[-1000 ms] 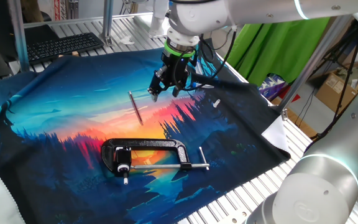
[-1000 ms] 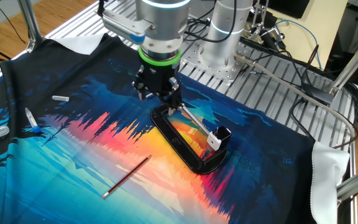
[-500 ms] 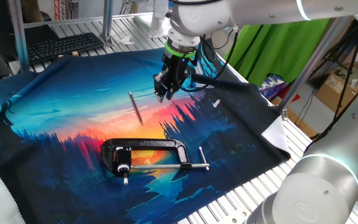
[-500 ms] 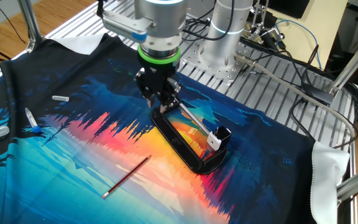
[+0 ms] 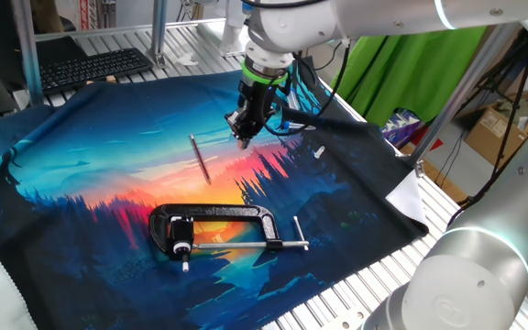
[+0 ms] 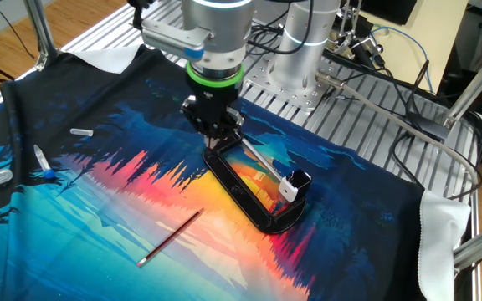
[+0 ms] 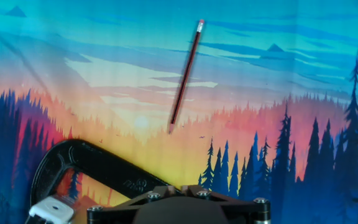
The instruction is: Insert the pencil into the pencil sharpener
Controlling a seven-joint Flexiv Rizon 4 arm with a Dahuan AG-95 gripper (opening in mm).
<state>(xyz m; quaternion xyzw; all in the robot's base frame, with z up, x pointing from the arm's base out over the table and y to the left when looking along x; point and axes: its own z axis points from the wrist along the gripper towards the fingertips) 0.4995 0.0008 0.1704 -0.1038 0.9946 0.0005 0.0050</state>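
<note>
The pencil [image 5: 200, 159] lies flat on the printed cloth, left of my gripper [image 5: 243, 136]; it also shows in the other fixed view [image 6: 170, 238] and in the hand view [image 7: 185, 74]. The pencil sharpener [image 5: 181, 235], a small black block with a white spot, sits in the mouth of the big black C-clamp [image 5: 218, 218]; it also shows in the other fixed view [image 6: 296, 181]. My gripper [image 6: 222, 136] hangs above the cloth near the clamp's far end [image 6: 249, 201], fingers together and empty. In the hand view the gripper [image 7: 178, 188] is above the clamp's bow [image 7: 98, 165].
A small white piece [image 5: 318, 151] and a blue pen [image 6: 40, 161] lie on the cloth. A keyboard [image 5: 94, 66] sits at the back. White paper [image 5: 409, 197] and the slatted metal table edge [image 5: 356, 284] border the cloth.
The gripper's fingers, spread apart a second ago, have closed together on nothing. The hand has shifted slightly. The pencil and clamp have not moved.
</note>
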